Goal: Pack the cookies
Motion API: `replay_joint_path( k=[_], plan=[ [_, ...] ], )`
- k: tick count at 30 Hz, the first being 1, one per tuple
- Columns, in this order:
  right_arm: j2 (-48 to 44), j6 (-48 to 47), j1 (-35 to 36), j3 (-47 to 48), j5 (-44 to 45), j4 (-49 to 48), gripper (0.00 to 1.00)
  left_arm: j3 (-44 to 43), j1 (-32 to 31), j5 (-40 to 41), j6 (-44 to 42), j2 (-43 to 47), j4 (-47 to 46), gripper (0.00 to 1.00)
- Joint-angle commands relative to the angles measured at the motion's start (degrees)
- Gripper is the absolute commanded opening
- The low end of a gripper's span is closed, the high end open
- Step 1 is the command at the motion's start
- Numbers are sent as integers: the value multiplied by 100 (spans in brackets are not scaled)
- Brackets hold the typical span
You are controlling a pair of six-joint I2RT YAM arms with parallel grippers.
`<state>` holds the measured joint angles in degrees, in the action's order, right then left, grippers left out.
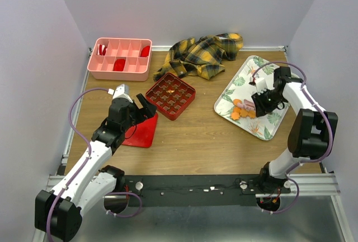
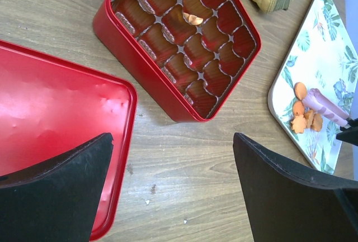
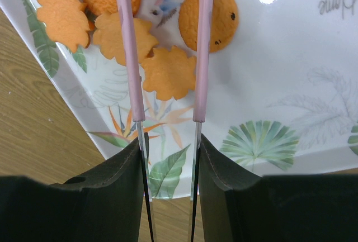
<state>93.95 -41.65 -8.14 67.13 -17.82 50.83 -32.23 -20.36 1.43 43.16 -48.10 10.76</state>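
Wooden table: left hand spread wide, right hand grips tongs over cookies.

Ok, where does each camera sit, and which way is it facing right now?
Top external: above and behind the arm bases, looking down across the table; both arms show, with left gripper and right gripper.
Left wrist: on the left arm, aimed down and forward at the red lid and red gridded box; its two open fingers frame the bottom.
Right wrist: aimed down at the leaf-print tray and cookies; its fingers clamp pink tongs.
Shared: both wrist views show tray, cookies and tongs.
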Motion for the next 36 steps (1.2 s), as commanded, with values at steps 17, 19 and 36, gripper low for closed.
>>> replay_joint_path(
  k=[17, 19, 36],
  plan=[
    [440, -45, 489, 503, 569, -161, 49, 24, 32, -73, -27, -59, -136, 99],
    [422, -63, 524, 450, 622, -161, 49, 24, 32, -73, -27, -68, -145, 99],
    [167, -133, 577, 81, 1167, -346, 49, -11, 41, -134, -53, -244, -277, 99]
  ],
)
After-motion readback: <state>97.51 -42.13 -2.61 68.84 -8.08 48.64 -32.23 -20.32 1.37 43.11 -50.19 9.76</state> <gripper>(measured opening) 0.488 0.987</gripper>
